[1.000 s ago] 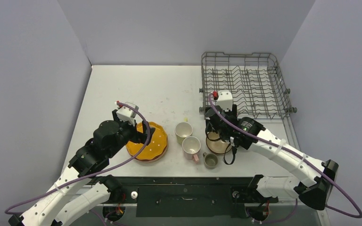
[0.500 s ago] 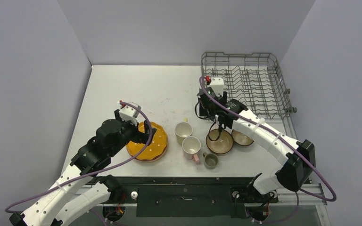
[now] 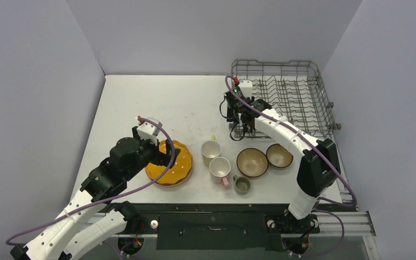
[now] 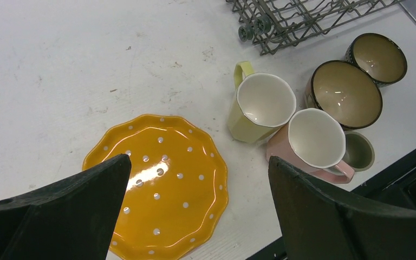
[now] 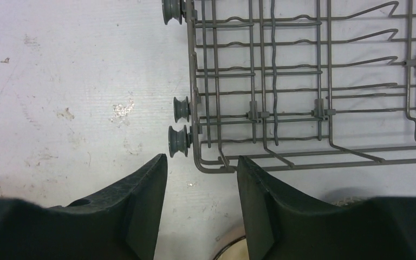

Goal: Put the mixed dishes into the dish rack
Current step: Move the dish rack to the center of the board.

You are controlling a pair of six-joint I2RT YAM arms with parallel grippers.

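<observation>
Loading has not begun: the dish rack (image 3: 273,61), far right on the worktop (image 3: 157,103), holds nothing. Before it sit a stack of plates with an orange one on top, 1 pale yellow mug (image 3: 211,150), 1 pink mug (image 3: 220,168), 1 small cup (image 3: 242,184) and 2 brown bowls (image 3: 252,162) (image 3: 279,155). Over the plates the left hand (image 4: 195,179) gapes wide, empty. The right hand (image 5: 201,162), partly open, empty, hovers at the rack's near-left corner.

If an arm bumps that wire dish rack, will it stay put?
It may roll: small wheels line the side of the dish rack. The wire looks stiff, so it should move as one piece. Empty, open mesh, probably light.
</observation>
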